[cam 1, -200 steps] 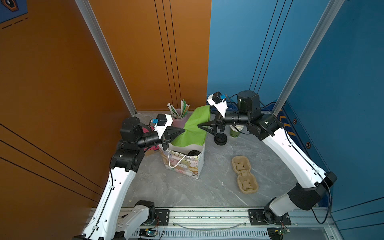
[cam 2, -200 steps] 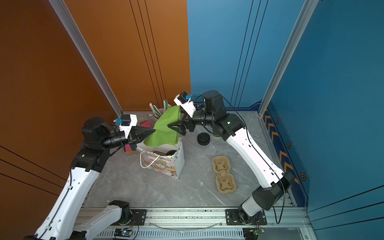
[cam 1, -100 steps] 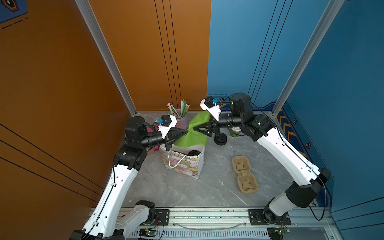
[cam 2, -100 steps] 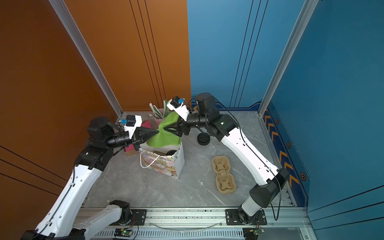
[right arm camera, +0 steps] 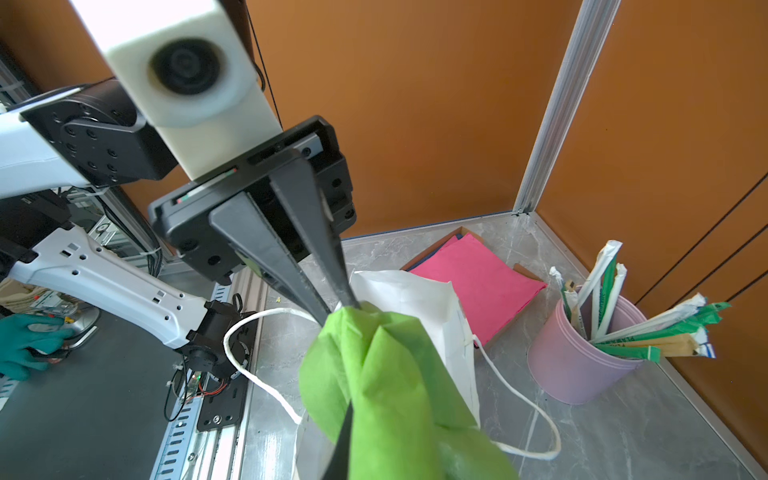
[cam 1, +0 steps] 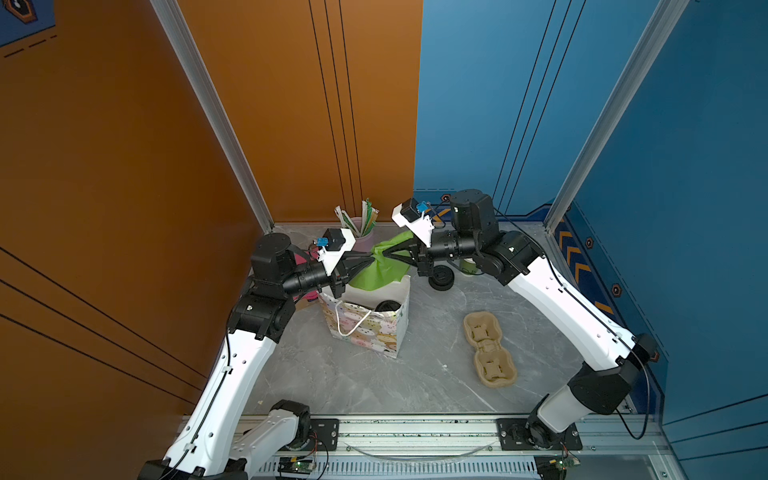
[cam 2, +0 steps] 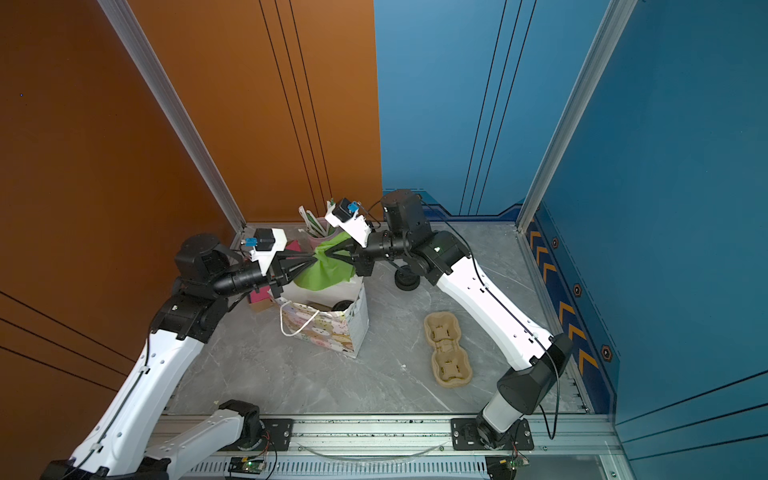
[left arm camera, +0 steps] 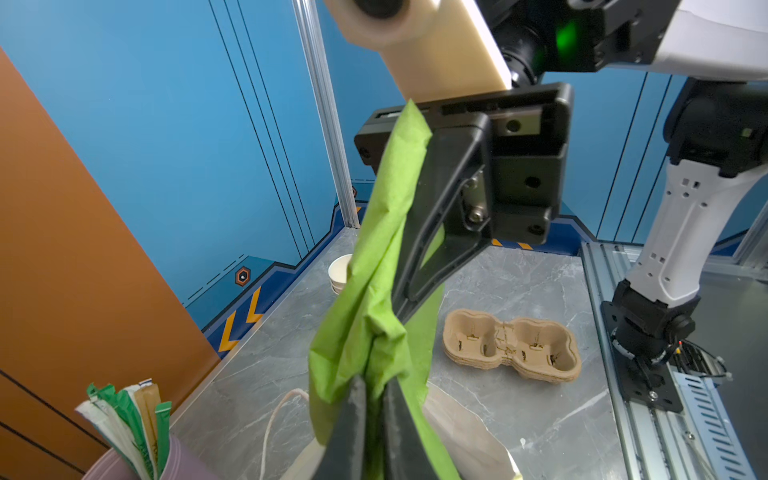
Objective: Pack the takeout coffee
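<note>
1. I read the right end effector (cam 1: 384, 254) as pressed together on the green tissue paper (cam 1: 380, 276), just above centre in both top views. A second ago it stood spread wide at the sheet's right edge.
2. The left end effector (cam 1: 371, 261) still pinches the same tissue. In the left wrist view its fingers (left arm camera: 353, 415) stand a sliver apart with paper between them.
3. The two tips were well apart a second ago, with the tissue stretched flat between them. Now they almost meet, and the tissue hangs bunched over the mouth of the gift bag (cam 1: 365, 332).
4. The takeout coffee (cam 1: 388, 306) sits inside the gift bag, only its black lid showing at the opening's lower right corner, as before.
5. The loose black lid (cam 1: 440, 277) and the cup carrier (cam 1: 488, 351), right of the bag on the tabletop (cam 1: 374, 382), have not moved.
</note>
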Tool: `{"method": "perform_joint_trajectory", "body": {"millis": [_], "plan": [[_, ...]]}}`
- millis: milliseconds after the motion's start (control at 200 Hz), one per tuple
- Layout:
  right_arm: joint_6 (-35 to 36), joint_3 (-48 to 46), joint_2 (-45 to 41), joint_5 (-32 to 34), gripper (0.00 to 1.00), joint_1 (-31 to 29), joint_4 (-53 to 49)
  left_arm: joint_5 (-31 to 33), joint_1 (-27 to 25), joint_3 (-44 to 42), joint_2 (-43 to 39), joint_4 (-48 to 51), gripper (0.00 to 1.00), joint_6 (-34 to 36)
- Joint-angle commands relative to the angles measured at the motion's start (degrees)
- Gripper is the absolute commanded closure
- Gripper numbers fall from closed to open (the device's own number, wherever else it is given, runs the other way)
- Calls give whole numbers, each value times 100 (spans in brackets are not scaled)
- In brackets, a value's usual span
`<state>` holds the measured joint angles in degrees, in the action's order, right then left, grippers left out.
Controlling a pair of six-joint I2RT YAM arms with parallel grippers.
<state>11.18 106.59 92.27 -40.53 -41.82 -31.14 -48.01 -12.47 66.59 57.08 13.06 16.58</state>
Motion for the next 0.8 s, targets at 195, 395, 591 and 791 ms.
{"method": "perform_joint_trajectory", "body": {"millis": [195, 395, 591, 791], "plan": [[203, 218, 72, 1319, 100, -497, -242, 1591, -34, -479, -574, 56, 36, 18], [214, 393, 291, 1917, 100, -728, -475, 2451, -27, -801, -1108, -72, 15, -161], [225, 578, 583, 2464, 100, -938, -670, 2993, 7, -1279, -1621, -537, 2, -278], [133, 804, 742, 3149, 100, -1071, -722, 3242, 37, -1429, -1797, -602, 2, -304]]}}
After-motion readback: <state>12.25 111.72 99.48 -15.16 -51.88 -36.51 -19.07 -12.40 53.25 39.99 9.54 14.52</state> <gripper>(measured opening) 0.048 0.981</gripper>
